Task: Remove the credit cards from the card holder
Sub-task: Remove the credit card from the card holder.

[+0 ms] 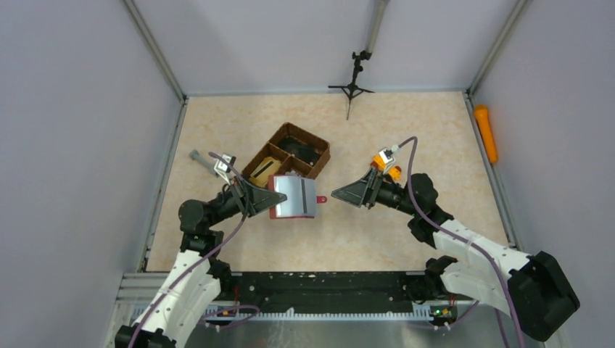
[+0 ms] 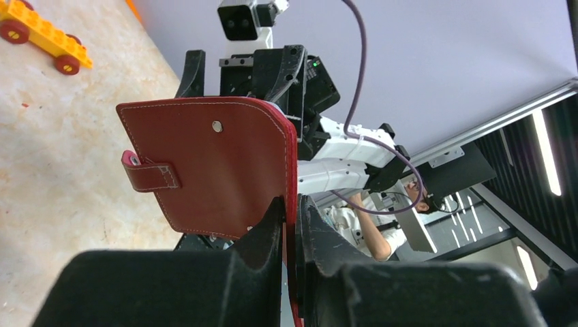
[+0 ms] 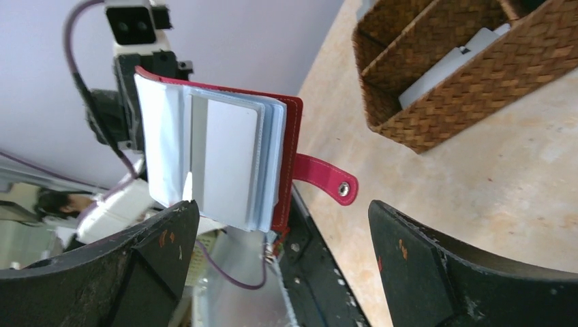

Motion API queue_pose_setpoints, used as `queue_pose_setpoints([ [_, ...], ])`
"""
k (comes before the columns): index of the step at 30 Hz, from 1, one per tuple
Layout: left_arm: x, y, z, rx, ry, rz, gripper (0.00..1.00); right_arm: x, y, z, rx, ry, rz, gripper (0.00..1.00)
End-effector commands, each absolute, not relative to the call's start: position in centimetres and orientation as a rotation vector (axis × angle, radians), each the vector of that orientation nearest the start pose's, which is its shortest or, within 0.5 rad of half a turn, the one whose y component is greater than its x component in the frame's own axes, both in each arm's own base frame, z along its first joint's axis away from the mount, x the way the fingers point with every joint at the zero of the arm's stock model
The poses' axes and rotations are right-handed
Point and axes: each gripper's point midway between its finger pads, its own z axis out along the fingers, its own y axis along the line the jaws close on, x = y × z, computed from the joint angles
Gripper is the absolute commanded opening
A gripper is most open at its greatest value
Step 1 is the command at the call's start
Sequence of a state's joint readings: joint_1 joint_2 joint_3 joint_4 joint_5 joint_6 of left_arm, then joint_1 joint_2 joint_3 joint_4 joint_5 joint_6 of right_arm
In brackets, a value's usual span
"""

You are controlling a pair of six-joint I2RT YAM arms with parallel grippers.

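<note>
My left gripper (image 1: 270, 197) is shut on one edge of the dark red card holder (image 1: 275, 212) and holds it open above the table. The silver-grey credit cards (image 1: 296, 194) show in its sleeves. In the left wrist view the holder's red back (image 2: 211, 163) and its snap tab (image 2: 146, 174) face the camera, with my left gripper (image 2: 292, 221) pinching the cover edge. In the right wrist view the cards (image 3: 228, 163) stand stacked in the holder (image 3: 290, 163), tab (image 3: 328, 182) hanging out. My right gripper (image 3: 279, 262) is open, just short of the cards, and empty; it also shows in the top view (image 1: 337, 195).
A brown woven three-compartment basket (image 1: 319, 150) stands just behind the holder; pale flat items lie in it (image 3: 443, 68). A yellow toy car (image 2: 41, 34) lies on the table. An orange object (image 1: 486, 134) lies at the right wall. A small black tripod (image 1: 352, 83) stands at the back.
</note>
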State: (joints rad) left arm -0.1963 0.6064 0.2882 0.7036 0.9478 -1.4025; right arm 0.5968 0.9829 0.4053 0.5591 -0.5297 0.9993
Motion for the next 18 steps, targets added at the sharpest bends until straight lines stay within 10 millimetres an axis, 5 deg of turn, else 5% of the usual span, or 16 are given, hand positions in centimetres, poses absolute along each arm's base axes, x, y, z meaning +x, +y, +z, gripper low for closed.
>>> queue_pose_setpoints([
  [1,15.3,-19.9,31.6,0.101,1.481,-1.856,0.02,19.4,27.6,24.8,-0.020,1.755,1.727,0.97],
  [5,16.1,-20.2,32.2,0.058,1.437,-1.851,0.01,20.2,27.3,22.9,0.191,1.818,1.742,0.97],
  [18,16.9,-23.3,34.6,0.098,1.327,-1.908,0.01,18.1,29.5,26.2,0.216,1.630,2.036,0.98],
])
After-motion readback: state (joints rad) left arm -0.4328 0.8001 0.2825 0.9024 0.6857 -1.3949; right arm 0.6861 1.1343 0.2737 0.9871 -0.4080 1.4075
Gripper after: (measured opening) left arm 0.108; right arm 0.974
